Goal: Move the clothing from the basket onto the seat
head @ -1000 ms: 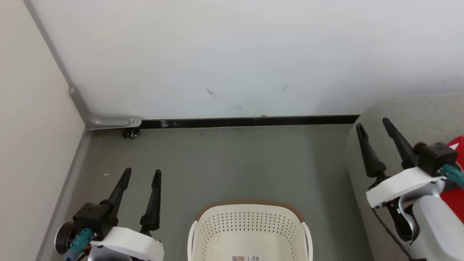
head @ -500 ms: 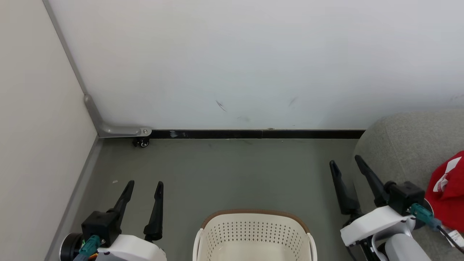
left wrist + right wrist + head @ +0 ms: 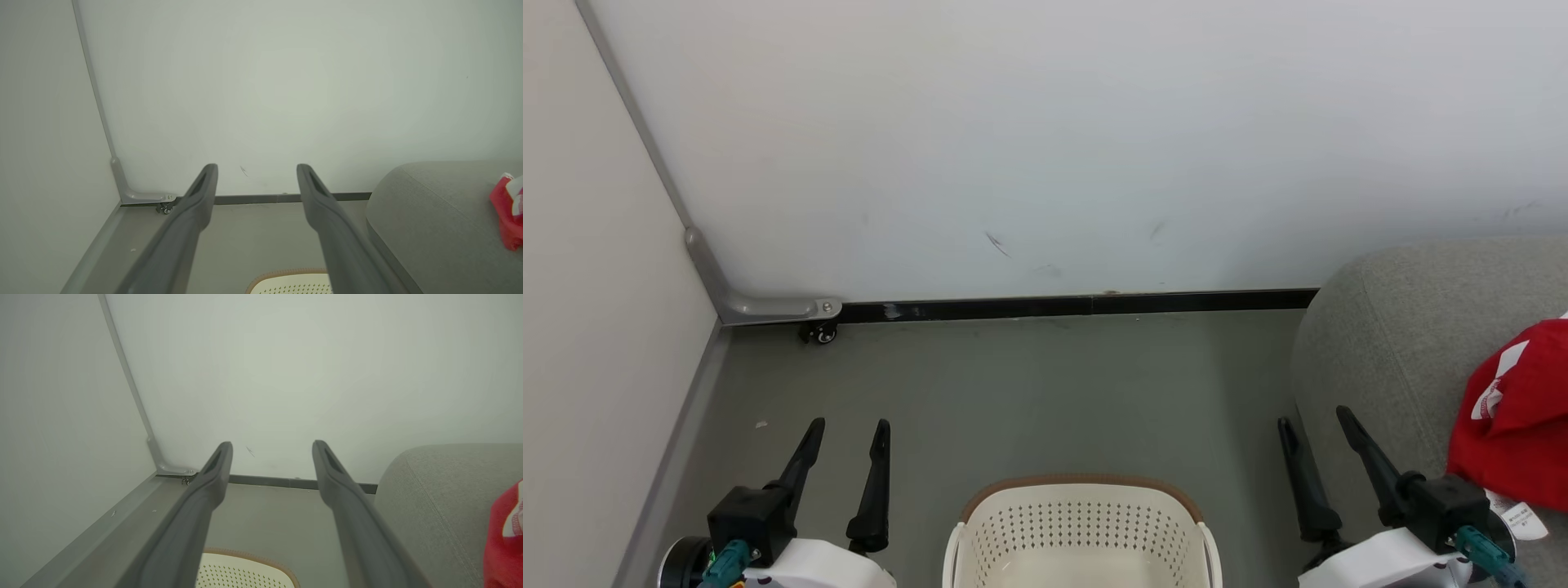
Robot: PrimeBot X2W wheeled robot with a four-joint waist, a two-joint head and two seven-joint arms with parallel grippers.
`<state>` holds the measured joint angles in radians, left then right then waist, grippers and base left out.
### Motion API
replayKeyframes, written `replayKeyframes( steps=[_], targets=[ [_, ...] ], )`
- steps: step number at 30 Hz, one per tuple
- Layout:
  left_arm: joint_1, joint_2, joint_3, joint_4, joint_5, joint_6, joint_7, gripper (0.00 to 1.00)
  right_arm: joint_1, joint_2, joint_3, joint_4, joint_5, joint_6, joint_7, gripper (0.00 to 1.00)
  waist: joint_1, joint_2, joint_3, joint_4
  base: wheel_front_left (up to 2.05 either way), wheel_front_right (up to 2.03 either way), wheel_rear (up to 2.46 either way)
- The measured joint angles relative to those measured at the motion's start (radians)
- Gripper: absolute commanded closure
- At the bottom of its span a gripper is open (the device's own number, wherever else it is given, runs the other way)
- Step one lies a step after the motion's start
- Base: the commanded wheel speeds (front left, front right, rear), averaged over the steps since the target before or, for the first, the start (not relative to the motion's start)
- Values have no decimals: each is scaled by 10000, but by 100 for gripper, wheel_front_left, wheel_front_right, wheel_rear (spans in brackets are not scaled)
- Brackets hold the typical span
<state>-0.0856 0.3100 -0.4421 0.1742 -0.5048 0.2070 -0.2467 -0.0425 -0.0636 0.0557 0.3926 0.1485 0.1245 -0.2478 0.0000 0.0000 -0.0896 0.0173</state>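
In the head view, the clothing [image 3: 1515,425] lay bunched on the sofa [image 3: 1388,343] at the right edge. It was a red heap with a white stripe and a white tag at its lower edge. The frame cut it off, so its long axis could not be told. The basket [image 3: 1082,483] stood on the floor [image 3: 1045,392] at bottom centre, well apart from the heap, its brown rim toward the wall [image 3: 1045,147]. The left gripper [image 3: 848,429] was at lower left and the right gripper [image 3: 1313,418] at lower right, just beside the sofa's rounded end. Both had their fingers spread, held nothing, and pointed toward the wall.

In the left wrist view, the gripper [image 3: 257,167] was parted and level, aimed at the wall above the basket rim [image 3: 286,273]. The clothing [image 3: 506,216] sat on the sofa [image 3: 429,212] at far right.

In the right wrist view, the gripper [image 3: 273,444] was likewise spread. The basket [image 3: 245,571] was below it, and the clothing [image 3: 504,543] lay on the sofa [image 3: 441,490] at the right edge.
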Motion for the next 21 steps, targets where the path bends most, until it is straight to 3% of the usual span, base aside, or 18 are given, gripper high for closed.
replayKeyframes(
  steps=[21],
  targets=[
    [419, -140, -13, 88, 104, 130, -2, 0, 1237, 192, -159, -1346, -709, 0, 487, 0, 0, 0, -119, -409, 0, 0, 0]
  ],
)
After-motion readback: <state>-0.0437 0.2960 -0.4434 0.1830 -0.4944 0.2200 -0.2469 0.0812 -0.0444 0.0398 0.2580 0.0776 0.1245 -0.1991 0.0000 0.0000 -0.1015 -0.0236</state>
